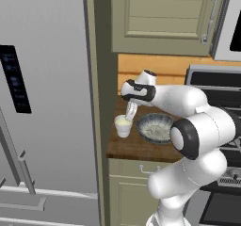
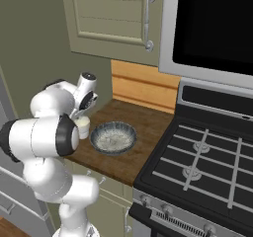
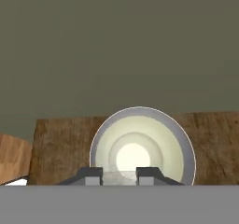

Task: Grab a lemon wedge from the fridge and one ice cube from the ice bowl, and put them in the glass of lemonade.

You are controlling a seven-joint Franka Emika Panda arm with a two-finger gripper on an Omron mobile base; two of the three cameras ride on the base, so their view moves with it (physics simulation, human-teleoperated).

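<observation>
Base views behind-left and behind-right sharing the counter [image 1: 136, 147], hand view close above the cup [image 3: 142, 146]

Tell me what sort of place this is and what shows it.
A home kitchen, rendered: a tall grey fridge beside a small wooden counter, a gas stove with grates, and olive-green cabinets above.

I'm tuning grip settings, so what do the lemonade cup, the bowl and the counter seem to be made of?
The glass of lemonade: seemingly frosted plastic or glass, whitish and translucent, pale yellow inside. The ice bowl: probably glazed ceramic or stoneware, grey rim with a whitish speckled inside. The counter: looks like wood, brown with grain, matte. All rendered, so this is by look alone.
</observation>
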